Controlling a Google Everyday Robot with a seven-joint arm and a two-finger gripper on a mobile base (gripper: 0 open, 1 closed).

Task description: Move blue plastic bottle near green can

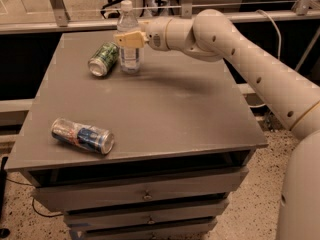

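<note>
Camera view: blue plastic bottle upright on table, just beside toppled green can.
Gripper: releasing the bottle's upper body.

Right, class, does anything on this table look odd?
Both cans lie on their sides: the green can beside the upright blue plastic bottle, the blue-and-red can near the front left corner. The gripper is at the bottle's middle.

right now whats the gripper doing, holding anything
Gripper: releasing the blue plastic bottle, which stands upright beside the green can at the far side of the table.
</note>
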